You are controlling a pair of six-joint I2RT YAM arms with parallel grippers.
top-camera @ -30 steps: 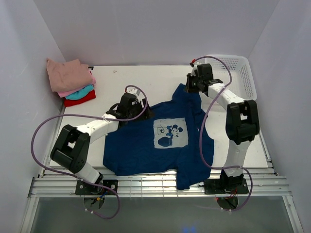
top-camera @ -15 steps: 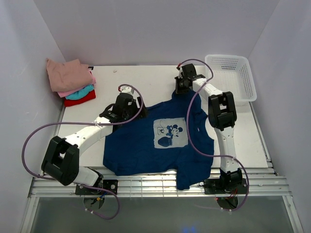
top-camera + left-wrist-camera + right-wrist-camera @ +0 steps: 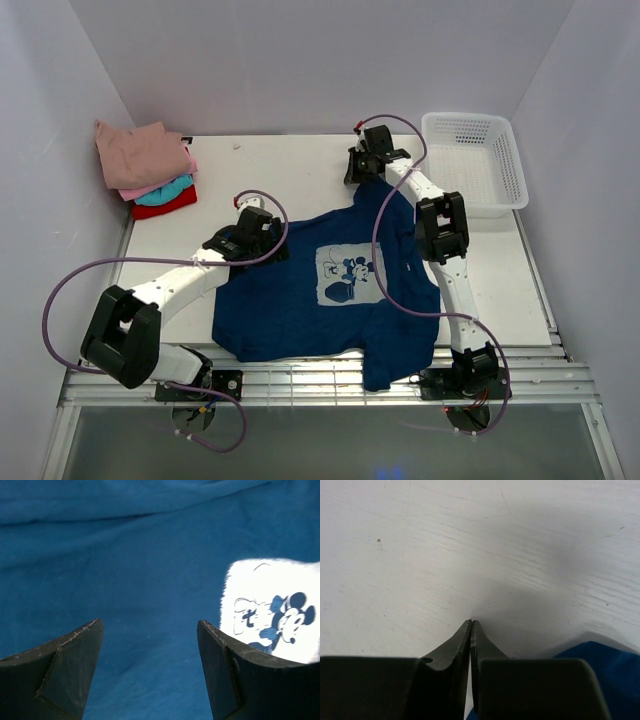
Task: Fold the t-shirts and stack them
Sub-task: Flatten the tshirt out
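Right gripper slides farther left, pressed together at the far edge of the navy tee lying on the bench; left gripper hangs spread over its left side. Limp, light cotton: pinch the corners.

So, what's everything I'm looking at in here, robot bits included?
navy t-shirt: one, dark blue with a pale cartoon print, spread flat mid-table
folded t-shirts: four, dusty pink over pink, teal and red, stacked in the far left corner
basket: one, white mesh, far right corner
table: one, white, under everything
cables: two, purple, one looping along each arm
left gripper: one, black, open above the shirt beside the print
right gripper: one, black, shut over bare table at the shirt's far edge
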